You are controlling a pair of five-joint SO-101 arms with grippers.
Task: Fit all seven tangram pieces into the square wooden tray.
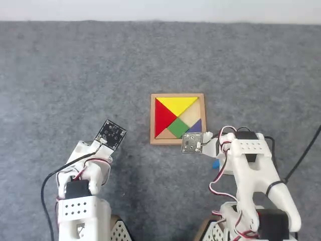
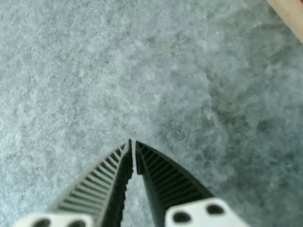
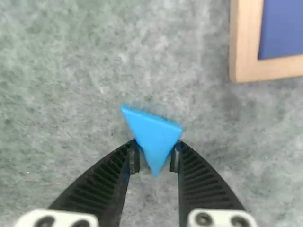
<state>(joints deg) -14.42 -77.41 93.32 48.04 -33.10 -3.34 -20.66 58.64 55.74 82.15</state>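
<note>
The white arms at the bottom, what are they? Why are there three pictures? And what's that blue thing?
They are robot arms, a left arm and a right arm, each ending in a pincer that works like fingers. The big picture looks down from above on a grey mat. The other two come from little cameras on the arms' wrists. On the mat lies a wooden tray holding puzzle pieces, such as a yellow piece and a red piece. The left pincer is shut on nothing. The right pincer pinches a blue triangle near the tray's corner.
</note>
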